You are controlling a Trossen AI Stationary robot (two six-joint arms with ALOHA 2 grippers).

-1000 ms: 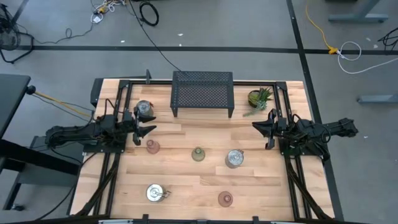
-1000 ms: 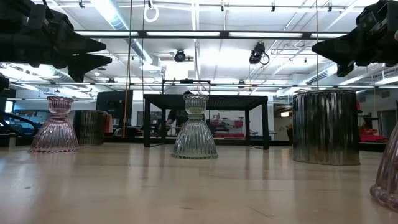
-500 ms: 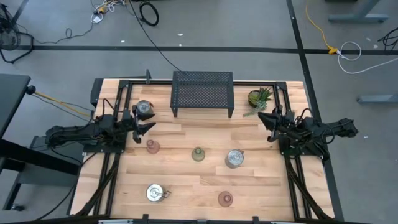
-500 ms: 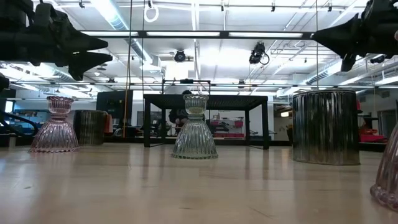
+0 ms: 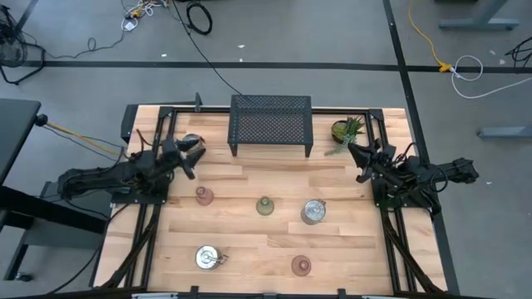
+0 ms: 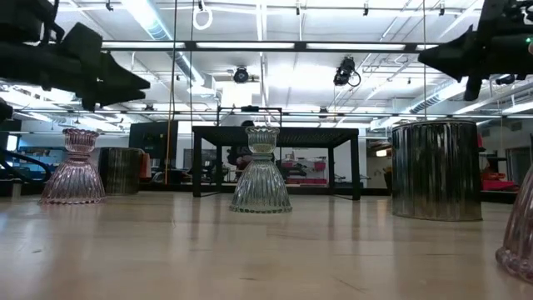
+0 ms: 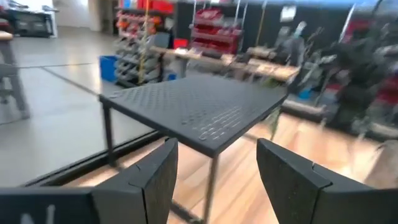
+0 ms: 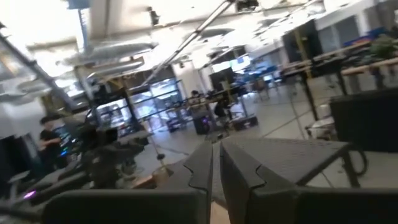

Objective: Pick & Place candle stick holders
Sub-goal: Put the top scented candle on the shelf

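Six candle stick holders are standing on the pale wooden table [image 5: 249, 241]. Nearest the action is the shiny silver round metal holder [image 5: 192, 143] at the back left, just left of the black mesh metal rack [image 5: 271, 124]; the left gripper [image 5: 190, 160] is hanging just beside it, on the side nearer the table's front, so the holder lies a little beyond the fingertips toward the far edge. Each holder is standing upright, long axis vertical. The left arm is plainly the nearer one — the right gripper [image 5: 357, 156] is waiting well apart, near the spiky green potted plant [image 5: 346, 129].

Outward from there: a pinkish glass holder [image 5: 204, 195], an olive-green glass holder [image 5: 264, 205], a second silver holder [image 5: 313, 212], a third silver one [image 5: 207, 257] near the front, and another pinkish glass one [image 5: 301, 266].

From its wrist view the left gripper's fingers [image 7: 152, 180] are spread wide, framing the rack (the holder itself is not showing there); the right wrist view is showing its fingers [image 8: 199, 171] pressed together. Only the overhead view is giving the gripper-to-holder offset — the table-level view is showing heights instead.
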